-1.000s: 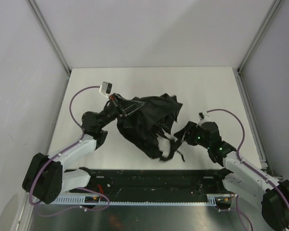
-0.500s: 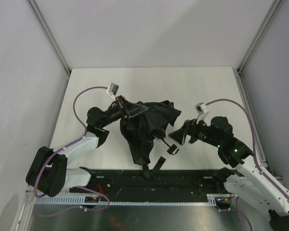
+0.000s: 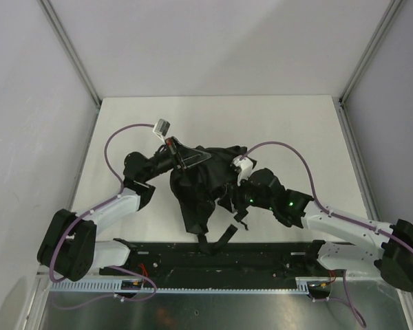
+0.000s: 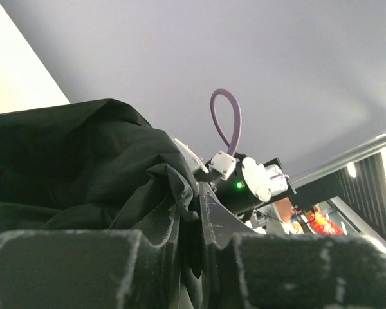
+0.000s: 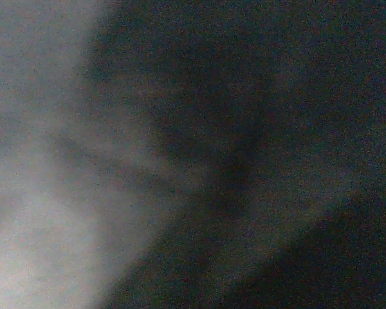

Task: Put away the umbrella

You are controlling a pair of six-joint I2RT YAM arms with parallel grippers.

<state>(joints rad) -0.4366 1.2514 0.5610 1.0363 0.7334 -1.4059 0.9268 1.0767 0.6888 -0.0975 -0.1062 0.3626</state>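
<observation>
The umbrella (image 3: pixel 203 185) is crumpled black fabric held up over the middle of the white table, with a loose strap (image 3: pixel 225 235) trailing toward the front rail. My left gripper (image 3: pixel 186 157) holds its upper left edge. In the left wrist view a fold of that fabric (image 4: pixel 83 154) is pinched between the shut fingers of the left gripper (image 4: pixel 202 212). My right gripper (image 3: pixel 231 195) is pushed into the umbrella's right side, its fingertips hidden in the folds. The right wrist view shows only blurred dark fabric (image 5: pixel 276 129), so its jaws cannot be read.
A black rail (image 3: pixel 275 254) runs along the near edge between the arm bases. The bare table (image 3: pixel 296 124) stretches behind and to the right of the umbrella. Grey walls with metal posts (image 3: pixel 72 55) close in the sides and back.
The right arm rose and moved left into the umbrella's right side. The umbrella bunched narrower and its strap now hangs toward the rail. The left gripper shifted slightly right, keeping its hold.
</observation>
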